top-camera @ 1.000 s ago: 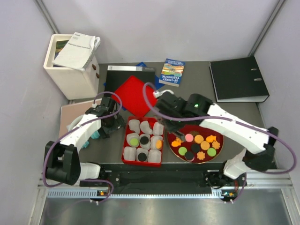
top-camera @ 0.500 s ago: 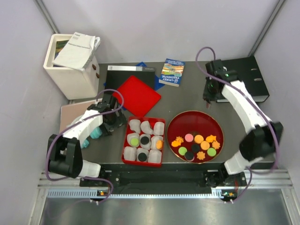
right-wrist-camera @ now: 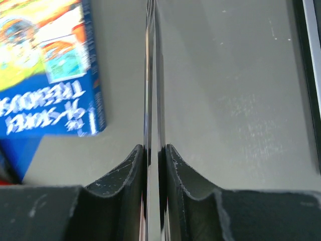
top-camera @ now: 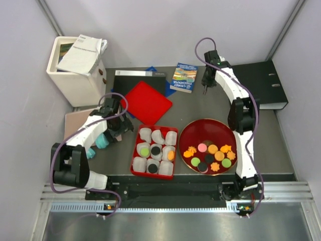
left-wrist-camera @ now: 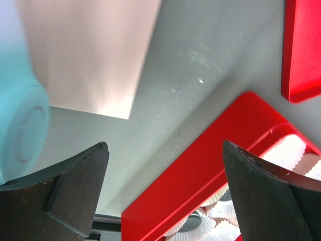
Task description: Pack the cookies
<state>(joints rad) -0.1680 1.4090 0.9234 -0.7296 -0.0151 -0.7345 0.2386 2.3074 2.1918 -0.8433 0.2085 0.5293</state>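
Blurred but readable upside-down lettering on blue book [right-wrist-camera: 45,75]

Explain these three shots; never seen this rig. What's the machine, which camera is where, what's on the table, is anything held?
Two white robot arms are bolted at the near edge of a table, each ending in a two-finger gripper. The wide picture looks down from above; the two close-ups come from a camera on each wrist. On the table are a round red plate of coloured cookies, a red box of white paper cups (four hold a cookie), a red lid, a book and a black binder. The left gripper is open beside the box, holding nothing. The right gripper is shut on thin metal tongs, near the book.
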